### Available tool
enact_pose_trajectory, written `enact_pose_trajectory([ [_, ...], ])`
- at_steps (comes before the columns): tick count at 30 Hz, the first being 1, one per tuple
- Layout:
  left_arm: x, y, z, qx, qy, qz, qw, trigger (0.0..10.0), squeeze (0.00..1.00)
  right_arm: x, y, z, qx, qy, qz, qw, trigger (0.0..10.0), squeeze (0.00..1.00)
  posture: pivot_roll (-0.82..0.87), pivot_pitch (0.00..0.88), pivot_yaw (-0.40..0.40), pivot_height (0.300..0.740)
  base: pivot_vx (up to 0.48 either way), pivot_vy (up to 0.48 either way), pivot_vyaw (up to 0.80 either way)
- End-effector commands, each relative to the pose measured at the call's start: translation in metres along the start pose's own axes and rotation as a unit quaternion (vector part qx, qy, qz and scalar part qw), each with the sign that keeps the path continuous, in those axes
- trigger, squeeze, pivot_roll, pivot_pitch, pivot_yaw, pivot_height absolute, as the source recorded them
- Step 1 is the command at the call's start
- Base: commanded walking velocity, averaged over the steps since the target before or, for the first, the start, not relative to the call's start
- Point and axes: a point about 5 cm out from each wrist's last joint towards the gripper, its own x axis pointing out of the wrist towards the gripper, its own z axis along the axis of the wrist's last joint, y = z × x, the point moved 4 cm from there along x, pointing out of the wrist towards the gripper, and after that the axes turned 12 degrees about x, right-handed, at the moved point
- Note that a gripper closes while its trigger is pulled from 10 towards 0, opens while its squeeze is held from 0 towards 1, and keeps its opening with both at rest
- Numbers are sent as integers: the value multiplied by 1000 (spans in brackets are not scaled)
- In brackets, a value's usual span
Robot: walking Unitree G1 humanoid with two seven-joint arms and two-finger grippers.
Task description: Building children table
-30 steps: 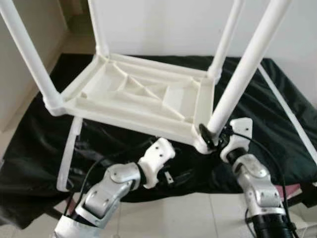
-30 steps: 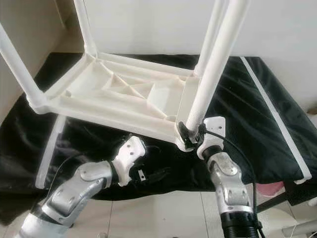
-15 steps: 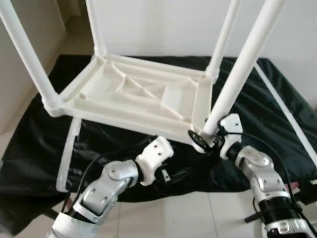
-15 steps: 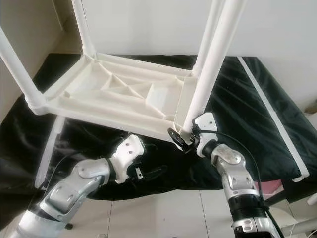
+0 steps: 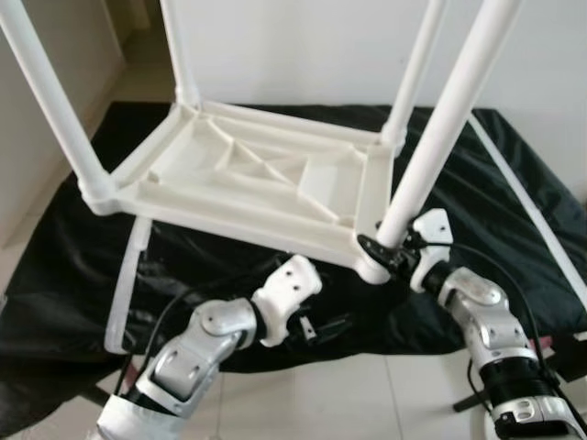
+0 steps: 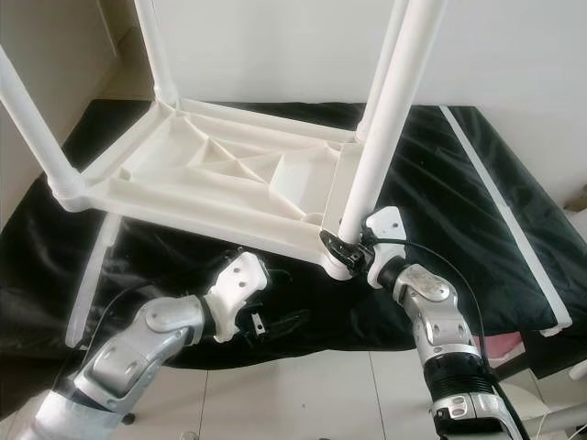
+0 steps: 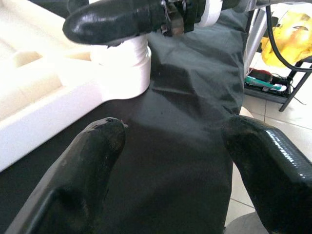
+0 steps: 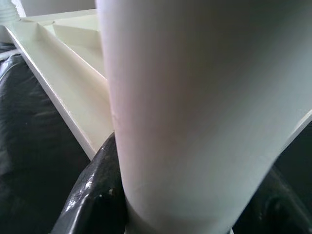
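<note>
Left eye view: the white children's table (image 5: 257, 179) lies upside down on a black cloth (image 5: 514, 229), one tabletop with four legs pointing up. The right gripper (image 5: 385, 254) sits at the foot of the near right leg (image 5: 440, 128), its two black fingers closed around the leg just above the corner socket. The left gripper (image 5: 321, 325) hovers low over the cloth, below the near edge of the tabletop, touching nothing.

Right eye view: same arrangement. A loose white strip (image 6: 503, 209) lies on the cloth to the right, and another (image 6: 87, 280) on the left.

Left wrist view: two black fingers (image 7: 87, 161) stand wide apart with nothing between them; ahead lies the corner socket (image 7: 122, 66) with a finger of the right gripper across it.

Right wrist view: the leg fills the space between the fingers (image 8: 92, 195), clamped firmly.

Risk: a sideways pull on this leg could tip or slide the whole table on the slack cloth, since the left gripper is not bracing it. A twist could also loosen the leg in its socket
</note>
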Motion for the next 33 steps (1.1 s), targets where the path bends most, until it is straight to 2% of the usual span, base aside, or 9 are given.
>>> enact_pose_trajectory([
  [1, 0, -3, -2, -5, 2, -2, 1000, 10000, 0, -7, -3, -26, 5, 45, -34, 998, 10000, 0, -15, 63, -36, 740, 0, 0, 0],
  [7, 2, 6, -2, -12, -1, 34, 999, 10000, 0, -4, -2, -26, 25, 28, -93, 995, 10000, 0, -20, 64, -28, 740, 0, 0, 0],
  [10, 2, 8, -2, -13, -1, 41, 999, 10000, 0, -4, -1, -26, 24, 26, -101, 994, 10000, 0, -20, 64, -28, 740, 0, 0, 0],
  [13, 3, 31, -10, -23, 22, 122, 992, 10000, 0, 0, 9, -21, 67, -11, -164, 984, 10000, 0, -22, 64, -28, 740, 0, 0, 0],
  [18, 2, 40, -13, -50, 31, 153, 986, 10000, 0, -1, 12, -20, 87, -28, -208, 974, 10000, 0, -21, 65, -31, 740, 0, 0, 0],
  [23, -1, 52, -19, -62, 41, 204, 976, 10000, 0, -7, 10, -20, 102, -51, -304, 946, 10000, 0, -19, 68, -33, 740, 0, 0, 0],
  [27, -4, 60, -22, -75, 43, 227, 970, 10000, 0, -7, 12, -19, 109, -59, -323, 938, 10000, 0, -22, 69, -31, 740, 0, 0, 0],
  [30, -10, 75, -25, -103, 38, 274, 955, 10000, 0, -8, 14, -15, 109, -66, -342, 931, 10000, 0, -25, 69, -28, 740, 0, 0, 0],
  [33, -14, 81, -22, -101, 28, 299, 948, 10000, 0, -8, 15, -12, 101, -69, -350, 929, 10000, 0, -26, 70, -26, 740, 0, 0, 0],
])
